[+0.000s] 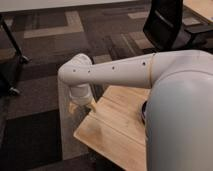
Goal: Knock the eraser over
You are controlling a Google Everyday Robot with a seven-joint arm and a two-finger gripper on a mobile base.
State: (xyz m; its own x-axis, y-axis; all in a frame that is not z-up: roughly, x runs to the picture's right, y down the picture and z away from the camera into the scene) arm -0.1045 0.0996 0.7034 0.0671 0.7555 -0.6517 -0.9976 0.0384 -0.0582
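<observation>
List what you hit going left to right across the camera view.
Dark furniture leg at the left edge → gripper, hanging below the arm's bend by the table's left corner → wooden table → black office chair, top right. The eraser isn't visible.

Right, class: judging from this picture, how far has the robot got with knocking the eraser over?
Done: nothing that shows. The eraser is out of view, so whether it stands or lies cannot be told. In hand: the gripper hangs below the arm, by the left corner of the wooden table. Left: reaching the eraser and tipping it.
</observation>
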